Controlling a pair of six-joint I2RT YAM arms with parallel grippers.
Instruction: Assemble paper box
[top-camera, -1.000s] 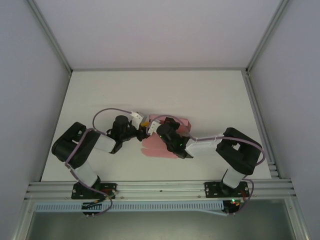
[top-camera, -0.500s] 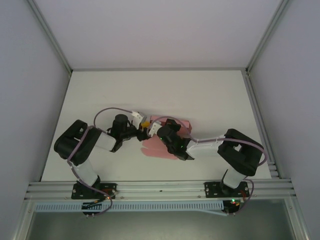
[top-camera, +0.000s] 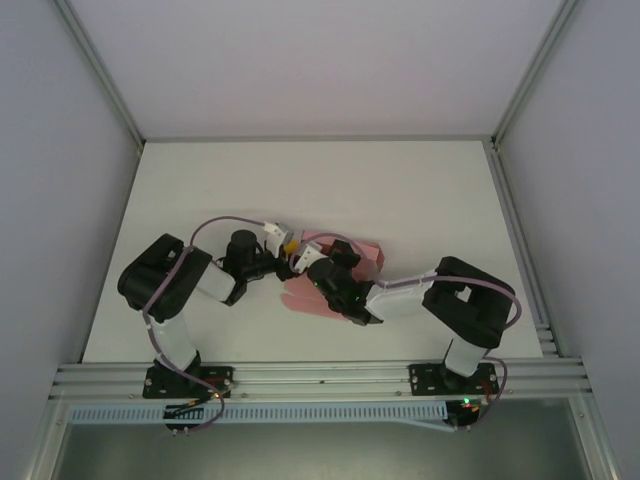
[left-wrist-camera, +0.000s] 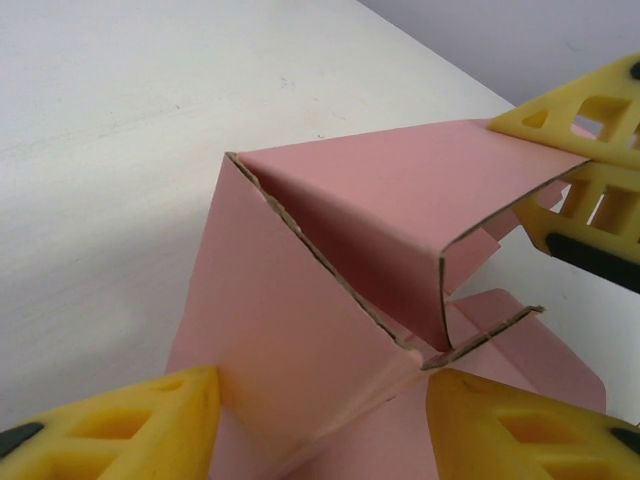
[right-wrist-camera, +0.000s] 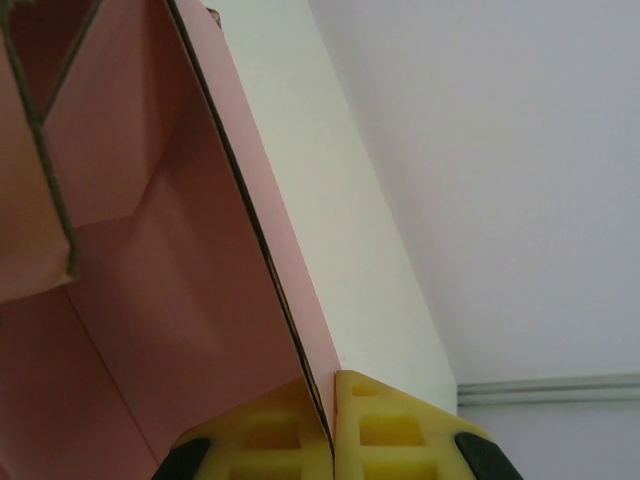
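The paper box (top-camera: 303, 300) is pale pink card, partly folded, lying mid-table between both arms. In the left wrist view its panels (left-wrist-camera: 300, 330) stand up in a wedge with an open flap above. My left gripper (left-wrist-camera: 322, 400) is open, one yellow finger on each side of a folded panel. At the top right of that view the right gripper's yellow fingers (left-wrist-camera: 585, 130) pinch the upper flap. My right gripper (right-wrist-camera: 330, 425) is shut on the edge of a pink wall (right-wrist-camera: 170, 260). From above, the left gripper (top-camera: 283, 262) and the right gripper (top-camera: 300, 255) meet at the box's left end.
The white table (top-camera: 420, 190) has bare room behind and to both sides of the box. An aluminium rail (top-camera: 320, 375) runs along the near edge by the arm bases. Grey walls close in the left, right and far sides.
The left gripper's jaws have spread wider. Both arms have shifted slightly, the left elbow rightward and the right wrist leftward. The box stays pinched in the right gripper.
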